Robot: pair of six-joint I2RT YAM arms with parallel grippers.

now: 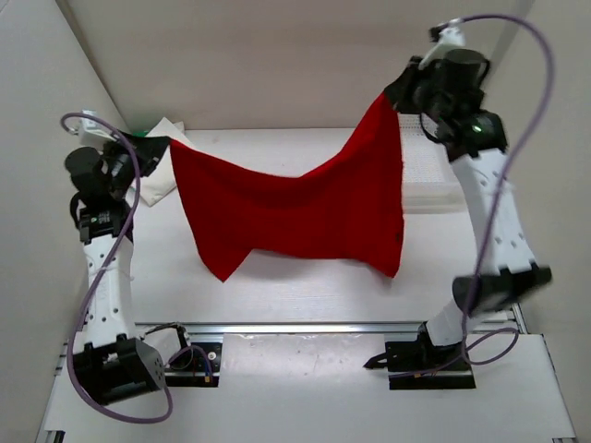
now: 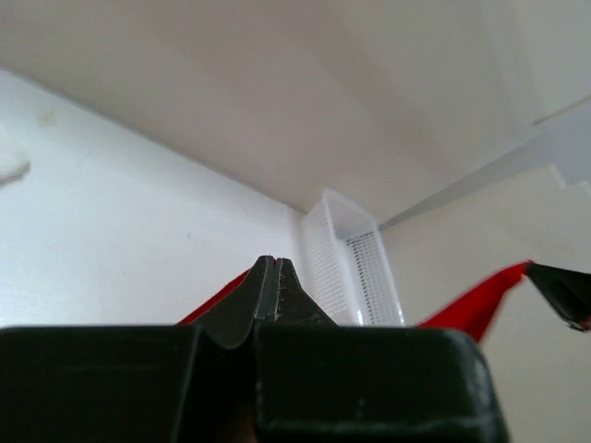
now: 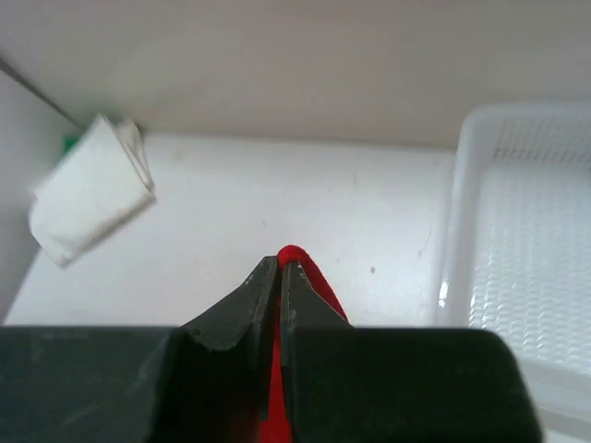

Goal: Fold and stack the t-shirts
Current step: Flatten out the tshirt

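Note:
The red t-shirt hangs stretched in the air between both grippers, sagging in the middle, with its lower corners dangling over the table. My left gripper is shut on its left corner; in the left wrist view red cloth shows beside the pinched gripper tips. My right gripper, raised higher, is shut on the other corner, and a red fold pokes out between its tips. A folded white t-shirt lies at the back left, with a sliver of green cloth behind it.
The white mesh basket stands at the back right of the table, under the right arm. Walls close in the back and both sides. A metal rail runs across the near edge by the arm bases.

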